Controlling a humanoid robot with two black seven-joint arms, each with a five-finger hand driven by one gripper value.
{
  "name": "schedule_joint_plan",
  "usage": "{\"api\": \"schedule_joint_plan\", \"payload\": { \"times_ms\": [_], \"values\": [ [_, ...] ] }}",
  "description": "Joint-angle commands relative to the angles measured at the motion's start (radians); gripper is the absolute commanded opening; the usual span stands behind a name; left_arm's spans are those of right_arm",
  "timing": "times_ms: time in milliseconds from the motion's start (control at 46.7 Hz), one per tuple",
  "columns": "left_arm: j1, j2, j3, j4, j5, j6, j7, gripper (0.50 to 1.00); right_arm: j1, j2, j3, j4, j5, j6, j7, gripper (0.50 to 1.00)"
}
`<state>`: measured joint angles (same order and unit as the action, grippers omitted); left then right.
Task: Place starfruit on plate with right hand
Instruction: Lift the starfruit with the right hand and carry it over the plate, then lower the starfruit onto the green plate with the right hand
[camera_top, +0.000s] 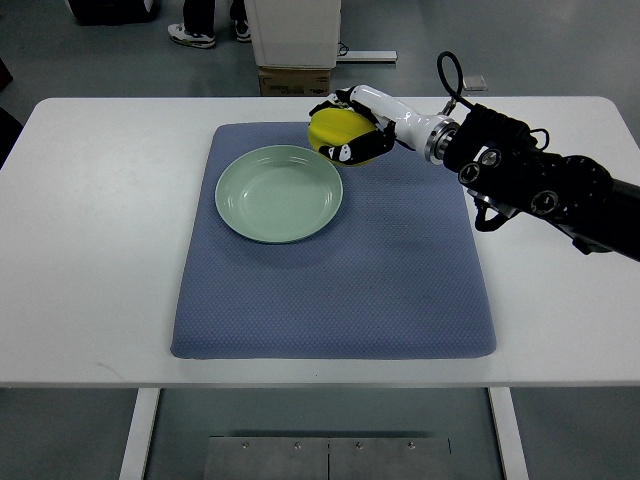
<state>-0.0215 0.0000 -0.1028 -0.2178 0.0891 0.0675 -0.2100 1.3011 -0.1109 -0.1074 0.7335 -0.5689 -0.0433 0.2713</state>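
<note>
White tabletop (100, 250) is carrying a blue mat (400, 290). Reaching in from the right, the right robot hand (352, 125) is clamping its fingers around the yellow starfruit (335, 128), with the green plate (279, 193) sitting just beside and below-left of it.

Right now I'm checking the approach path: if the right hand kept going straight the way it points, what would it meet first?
The right hand, shut on the starfruit, points toward the picture's left. Going straight on, it would probably pass over the far rim of the green plate first; height above the blue mat is unclear.
</note>
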Motion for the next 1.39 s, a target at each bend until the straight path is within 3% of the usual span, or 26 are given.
{"api": "schedule_joint_plan", "payload": {
  "times_ms": [0, 236, 1371],
  "values": [
    [0.0, 0.0, 0.0, 0.0, 0.0, 0.0, 0.0, 1.0, 0.009, 0.033, -0.002, -0.014, 0.001, 0.0, 0.0, 0.5],
    [0.0, 0.0, 0.0, 0.0, 0.0, 0.0, 0.0, 1.0, 0.023, 0.111, -0.008, -0.048, 0.001, 0.0, 0.0, 0.5],
    [0.0, 0.0, 0.0, 0.0, 0.0, 0.0, 0.0, 1.0, -0.026, 0.111, -0.028, -0.048, 0.001, -0.001, 0.023, 0.5]
  ]
}}
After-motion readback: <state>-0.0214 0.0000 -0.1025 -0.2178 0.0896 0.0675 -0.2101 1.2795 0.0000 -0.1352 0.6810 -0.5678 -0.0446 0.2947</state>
